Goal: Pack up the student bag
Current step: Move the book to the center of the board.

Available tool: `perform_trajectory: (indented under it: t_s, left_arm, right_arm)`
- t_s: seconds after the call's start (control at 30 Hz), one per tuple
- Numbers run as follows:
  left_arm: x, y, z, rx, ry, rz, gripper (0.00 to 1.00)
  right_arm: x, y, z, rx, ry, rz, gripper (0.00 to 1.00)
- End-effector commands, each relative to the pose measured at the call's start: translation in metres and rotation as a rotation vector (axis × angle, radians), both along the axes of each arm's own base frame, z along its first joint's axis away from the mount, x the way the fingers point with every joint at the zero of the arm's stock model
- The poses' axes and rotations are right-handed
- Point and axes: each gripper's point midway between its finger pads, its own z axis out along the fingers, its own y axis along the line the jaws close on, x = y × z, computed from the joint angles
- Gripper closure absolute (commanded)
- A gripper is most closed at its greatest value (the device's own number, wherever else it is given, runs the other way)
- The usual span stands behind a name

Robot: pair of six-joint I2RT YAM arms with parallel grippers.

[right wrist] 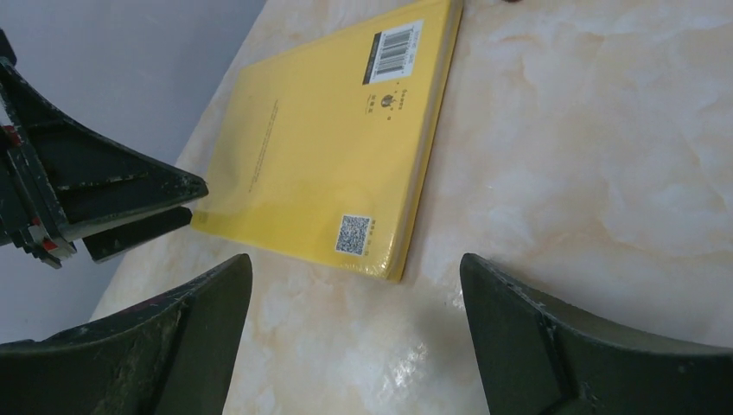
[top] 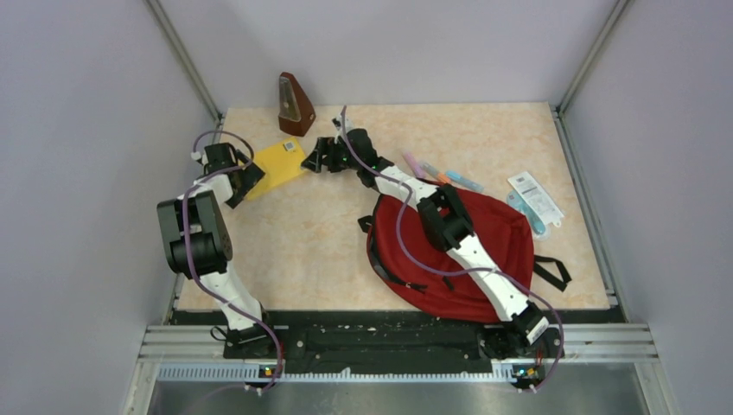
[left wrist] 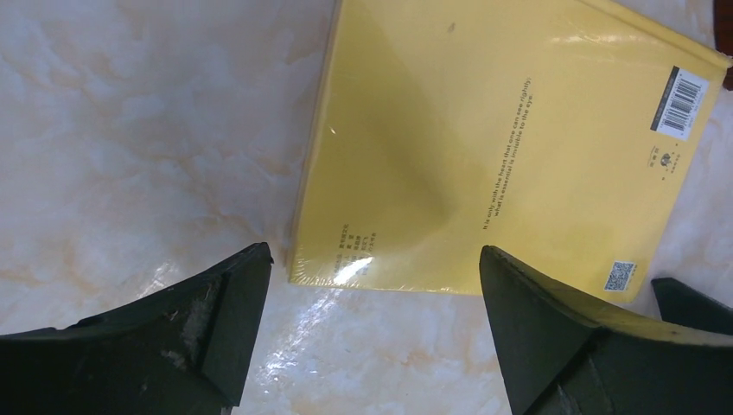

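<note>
The student bag point(top: 510, 233), dark red with black straps, lies flat at the right middle of the table, and the right arm reaches across it. A yellow shrink-wrapped book point(top: 275, 164) lies at the back left. My left gripper point(top: 246, 177) is open at the book's left corner, with the book's near edge point(left wrist: 501, 147) just beyond its fingertips point(left wrist: 372, 255). My right gripper point(top: 313, 157) is open at the opposite corner; that corner, with its QR code point(right wrist: 354, 235), lies just ahead of the jaws point(right wrist: 354, 264). Neither gripper holds anything.
A brown metronome point(top: 294, 105) stands at the back behind the book. Several pens and markers point(top: 441, 175) lie behind the bag. A white packet point(top: 534, 197) sits at the right. The left gripper's fingers point(right wrist: 104, 199) show in the right wrist view.
</note>
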Motion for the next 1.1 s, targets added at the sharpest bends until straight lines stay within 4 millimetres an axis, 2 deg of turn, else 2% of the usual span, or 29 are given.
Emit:
perform_trajectory:
  t_s: [0.0, 0.17, 0.3, 0.5, 0.7, 0.77, 0.9, 1.07]
  left_arm:
    - [0.018, 0.001, 0.014, -0.005, -0.042, -0.038, 0.06]
    - [0.019, 0.001, 0.013, -0.002, -0.037, -0.045, 0.06]
    - [0.023, -0.007, 0.009, -0.035, -0.037, -0.088, 0.08]
    - [0.019, -0.017, 0.004, -0.07, -0.033, -0.119, 0.1]
    - [0.018, -0.034, 0.004, -0.096, -0.036, -0.173, 0.11]
    - [0.017, -0.038, 0.004, -0.094, -0.034, -0.183, 0.11]
    - [0.012, -0.042, 0.006, -0.097, -0.031, -0.193, 0.11]
    - [-0.008, -0.057, 0.008, -0.095, -0.027, -0.211, 0.12]
  right_arm:
    - [0.013, 0.006, 0.024, 0.091, -0.059, -0.02, 0.12]
    - [0.012, 0.007, 0.008, 0.092, -0.044, -0.012, 0.12]
    - [0.006, 0.011, 0.0, 0.117, -0.017, 0.024, 0.12]
    - [-0.015, 0.02, -0.005, 0.117, -0.002, 0.13, 0.13]
    - [-0.035, 0.023, 0.003, 0.115, -0.019, 0.235, 0.16]
    - [-0.036, 0.021, 0.011, 0.106, -0.037, 0.243, 0.21]
    - [-0.039, 0.017, 0.02, 0.077, -0.062, 0.251, 0.23]
    - [-0.058, 0.011, 0.031, 0.066, -0.04, 0.296, 0.31]
